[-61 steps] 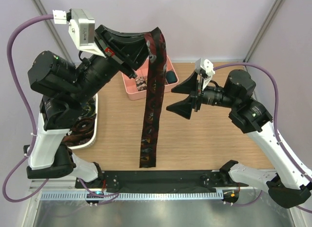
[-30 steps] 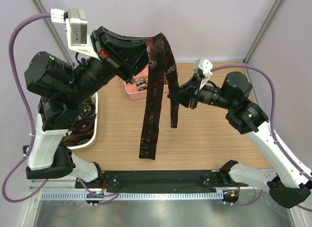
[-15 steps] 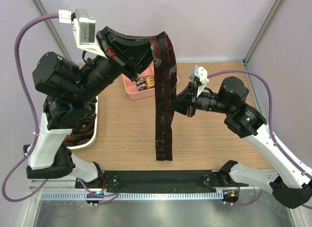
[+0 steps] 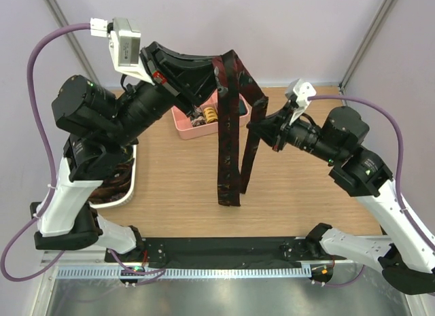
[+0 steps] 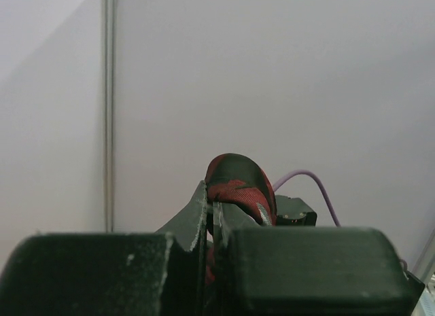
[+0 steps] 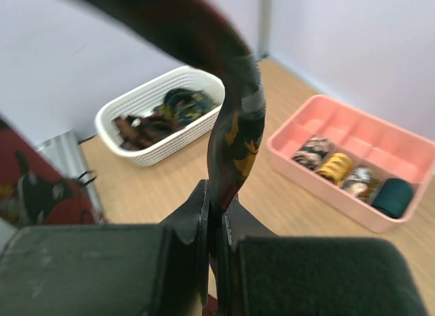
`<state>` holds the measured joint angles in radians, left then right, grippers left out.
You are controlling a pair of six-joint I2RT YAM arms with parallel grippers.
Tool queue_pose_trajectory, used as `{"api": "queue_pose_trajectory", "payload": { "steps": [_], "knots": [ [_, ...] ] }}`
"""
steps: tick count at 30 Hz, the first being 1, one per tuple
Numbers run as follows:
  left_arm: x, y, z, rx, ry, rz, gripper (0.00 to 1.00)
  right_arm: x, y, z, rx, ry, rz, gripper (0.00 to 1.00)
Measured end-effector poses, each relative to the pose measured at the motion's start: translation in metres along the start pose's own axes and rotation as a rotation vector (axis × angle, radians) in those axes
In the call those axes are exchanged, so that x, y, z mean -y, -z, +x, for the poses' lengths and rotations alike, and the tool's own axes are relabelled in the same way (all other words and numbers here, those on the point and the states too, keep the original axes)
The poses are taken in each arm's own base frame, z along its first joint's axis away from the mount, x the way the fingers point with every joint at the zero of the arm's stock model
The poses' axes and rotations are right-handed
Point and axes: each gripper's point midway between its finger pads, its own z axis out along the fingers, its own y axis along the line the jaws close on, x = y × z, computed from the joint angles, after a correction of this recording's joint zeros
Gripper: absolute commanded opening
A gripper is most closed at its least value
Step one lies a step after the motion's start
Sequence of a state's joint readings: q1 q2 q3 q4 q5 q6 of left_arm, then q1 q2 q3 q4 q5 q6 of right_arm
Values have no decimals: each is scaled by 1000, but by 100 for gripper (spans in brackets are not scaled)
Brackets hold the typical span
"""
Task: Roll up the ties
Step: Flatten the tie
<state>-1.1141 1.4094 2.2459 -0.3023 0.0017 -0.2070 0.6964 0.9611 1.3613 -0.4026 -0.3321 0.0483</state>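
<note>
One dark tie with red and yellow prints [image 4: 226, 139] hangs high over the table. My left gripper [image 4: 216, 70] is shut on its fold at the top, and the red fabric [image 5: 234, 183] bulges above the pinched left gripper [image 5: 212, 208]. From there one strand drops straight down. The other slants right to my right gripper [image 4: 253, 124], which is shut on it, and its end dangles below. In the right wrist view the tie [image 6: 238, 136] rises out of the closed right gripper [image 6: 217, 211]. Rolled ties [image 6: 336, 168] lie coiled in the pink tray.
The pink divided tray [image 4: 182, 126] stands at the back of the table behind the hanging tie; its wall [image 6: 326, 194] shows in the right wrist view. A white mesh basket [image 6: 156, 149] with loose ties sits at the left [image 4: 132, 168], under my left arm.
My right gripper has closed on the narrower strand and drawn it up and to the right, away from the wide strand. The left arm has shifted the tie's top rightward.
</note>
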Motion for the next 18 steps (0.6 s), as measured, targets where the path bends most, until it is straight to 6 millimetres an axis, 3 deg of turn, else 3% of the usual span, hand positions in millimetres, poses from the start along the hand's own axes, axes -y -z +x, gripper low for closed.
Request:
{"api": "queue_pose_trajectory", "payload": {
  "steps": [6, 9, 11, 13, 18],
  "knots": [
    [4, 3, 18, -46, 40, 22, 1, 42, -3, -35, 38, 46, 229, 1],
    [5, 10, 39, -100, 75, 31, 0, 68, -9, -52, 46, 77, 359, 1],
    [3, 19, 62, -152, 86, 26, 0, 82, -11, -66, 53, 93, 429, 1],
    [0, 30, 94, -227, 93, 18, 0, 95, -8, -92, 80, 113, 511, 1],
    [6, 60, 174, -407, 102, 103, 0, 105, 11, -142, 181, 136, 615, 1]
  ]
}}
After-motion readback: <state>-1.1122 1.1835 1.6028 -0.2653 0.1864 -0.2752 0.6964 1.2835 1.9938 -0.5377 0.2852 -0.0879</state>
